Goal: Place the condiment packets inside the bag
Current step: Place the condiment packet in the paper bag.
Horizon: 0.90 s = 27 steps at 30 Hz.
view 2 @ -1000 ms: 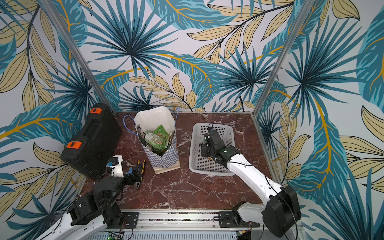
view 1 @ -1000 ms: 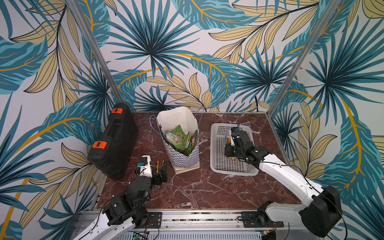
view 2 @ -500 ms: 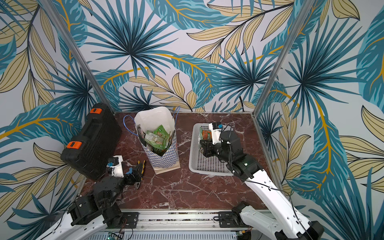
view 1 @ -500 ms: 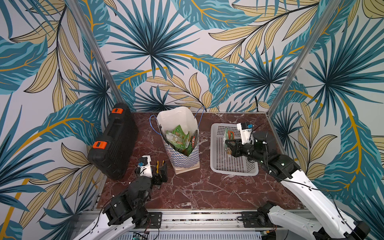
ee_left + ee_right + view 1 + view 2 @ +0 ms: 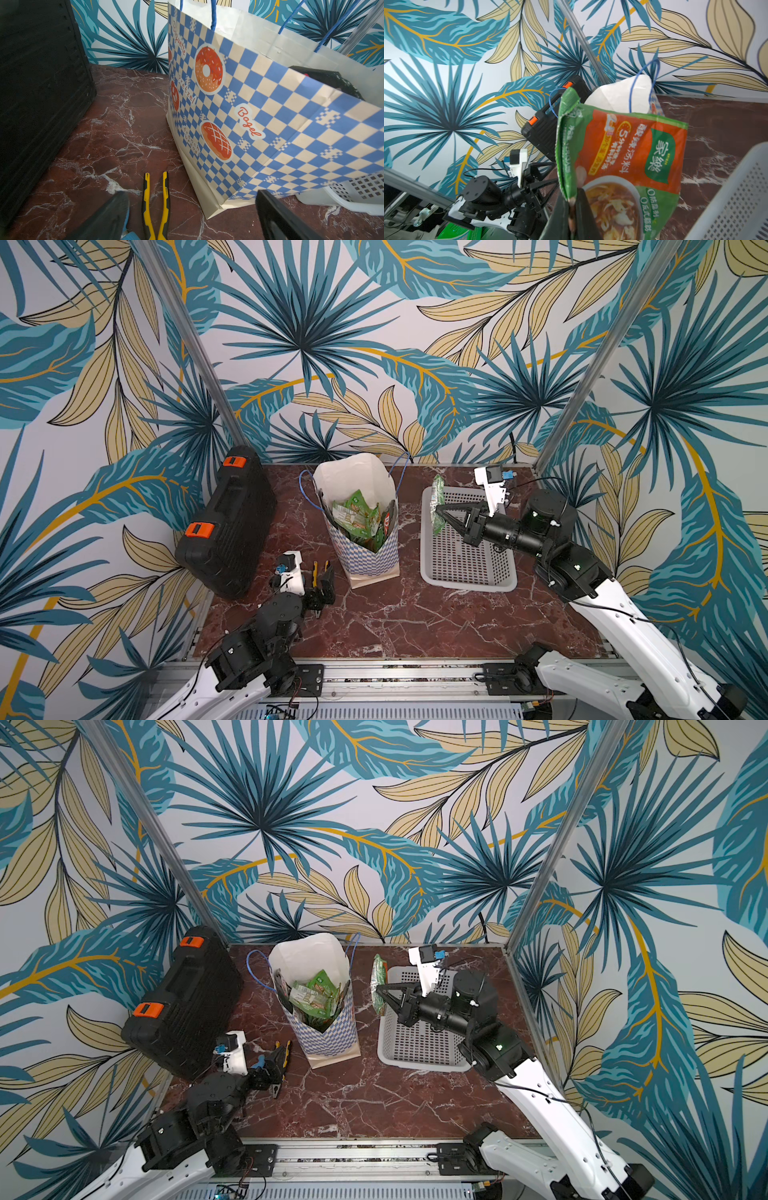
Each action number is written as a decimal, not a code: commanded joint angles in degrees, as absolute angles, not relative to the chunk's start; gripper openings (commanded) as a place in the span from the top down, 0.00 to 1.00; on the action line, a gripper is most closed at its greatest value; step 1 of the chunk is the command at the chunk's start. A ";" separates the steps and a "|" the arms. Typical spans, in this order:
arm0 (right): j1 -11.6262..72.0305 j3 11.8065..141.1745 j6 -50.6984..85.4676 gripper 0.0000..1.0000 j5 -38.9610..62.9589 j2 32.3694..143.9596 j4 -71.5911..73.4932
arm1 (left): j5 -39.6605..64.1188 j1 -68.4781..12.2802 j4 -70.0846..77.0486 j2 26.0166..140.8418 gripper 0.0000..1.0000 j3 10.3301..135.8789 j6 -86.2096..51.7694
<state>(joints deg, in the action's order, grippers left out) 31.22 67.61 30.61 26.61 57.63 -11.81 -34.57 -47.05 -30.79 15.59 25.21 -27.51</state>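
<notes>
Over the basket edge nearest the bag, our right end effector pinched one green-orange packet; more packets sat inside the bag. We judged it best to clear the cords & release low. Left end effector gaped empty.

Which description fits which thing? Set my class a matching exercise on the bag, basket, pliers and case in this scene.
Things
1. bag
2. basket
3. pliers
4. case

Descriptions
a. lie on the table beside the bag
b. black with orange latches
c. white and perforated; the right gripper holds a packet above its edge
d. stands upright with packets inside

Pairs: 1-d, 2-c, 3-a, 4-b
</notes>
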 commanded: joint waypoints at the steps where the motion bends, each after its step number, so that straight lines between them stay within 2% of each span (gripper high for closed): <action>1: 33.36 71.43 33.23 1.00 30.14 59.70 -6.78 | -34.80 -47.11 -29.97 15.29 0.00 23.82 -27.40; 16: 47.26 88.74 30.23 1.00 24.66 76.85 -11.35 | -35.29 -47.13 -31.77 15.25 0.00 24.08 -28.41; 27: 49.83 96.58 34.46 1.00 23.95 87.95 -7.64 | -35.07 -47.13 -32.76 15.06 0.00 23.99 -29.00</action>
<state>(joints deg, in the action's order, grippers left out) 49.25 94.30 32.91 24.75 86.26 -10.46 -34.74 -47.05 -32.05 15.57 25.21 -28.56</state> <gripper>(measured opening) 0.081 0.999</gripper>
